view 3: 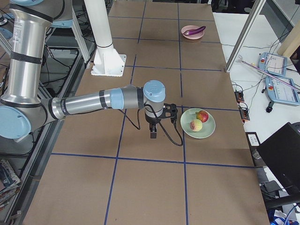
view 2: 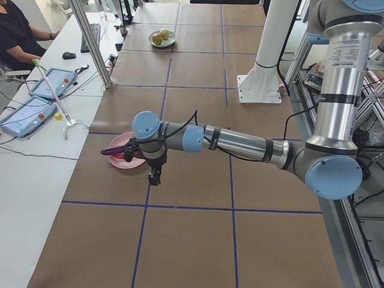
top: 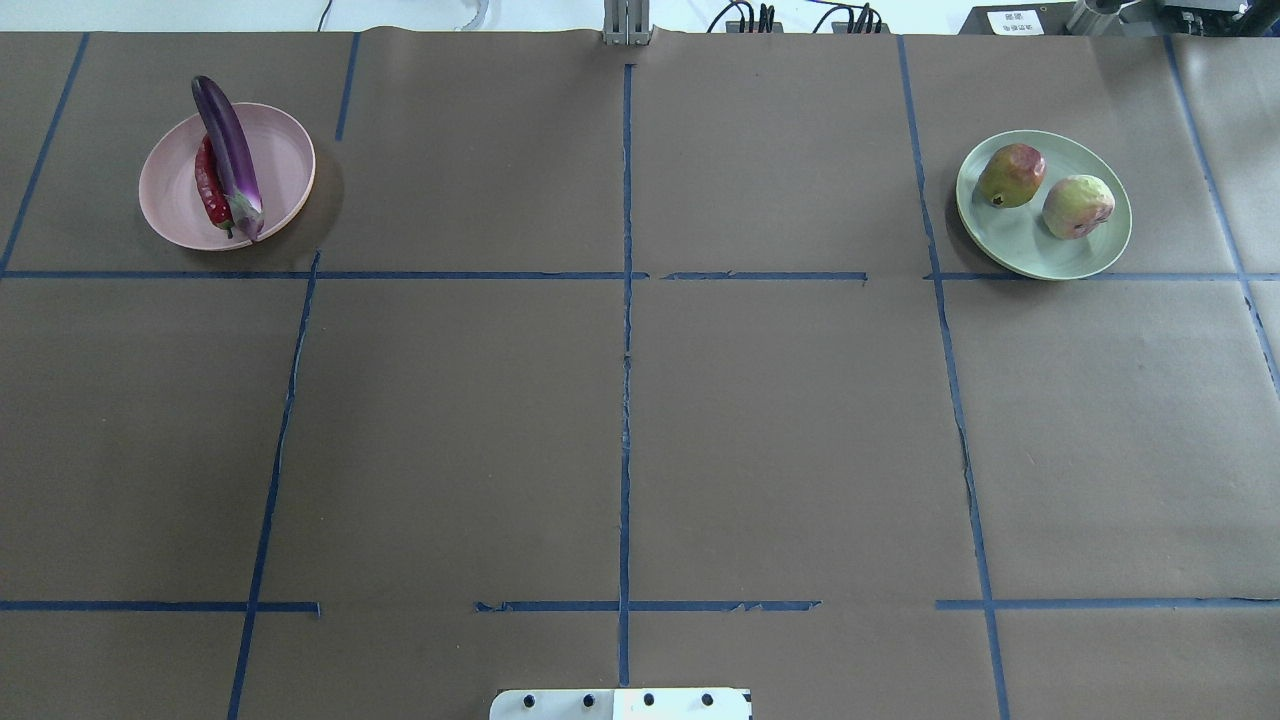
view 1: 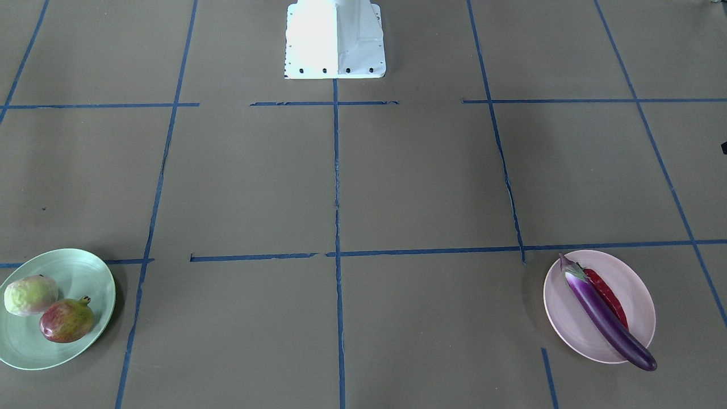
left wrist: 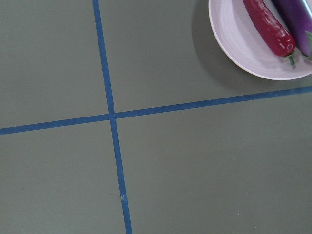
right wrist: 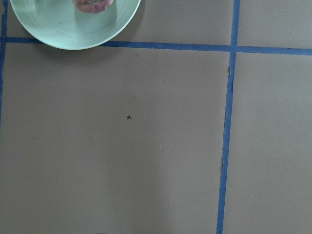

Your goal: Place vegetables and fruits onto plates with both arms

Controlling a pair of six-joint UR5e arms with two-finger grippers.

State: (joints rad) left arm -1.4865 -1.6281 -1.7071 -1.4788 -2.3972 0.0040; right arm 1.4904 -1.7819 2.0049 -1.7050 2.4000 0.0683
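The purple eggplant (view 1: 605, 318) and the red chili (view 1: 608, 292) lie side by side on the pink plate (view 1: 630, 284); the eggplant's end overhangs the rim. The wrinkly pale ball (view 1: 29, 294) and the red-green fruit (view 1: 67, 321) sit on the mint green plate (view 1: 79, 272). My left gripper (view 2: 155, 177) hangs above the table beside the pink plate (view 2: 117, 143). My right gripper (view 3: 153, 133) hangs above the table beside the green plate (view 3: 206, 131). Both show only in the side views, so I cannot tell whether they are open or shut.
The white base block (view 1: 335, 40) stands at the table's middle edge. Blue tape lines (top: 626, 300) divide the brown table into squares. An operator (view 2: 18, 36) sits at a side desk with tablets (view 2: 27, 114) on it.
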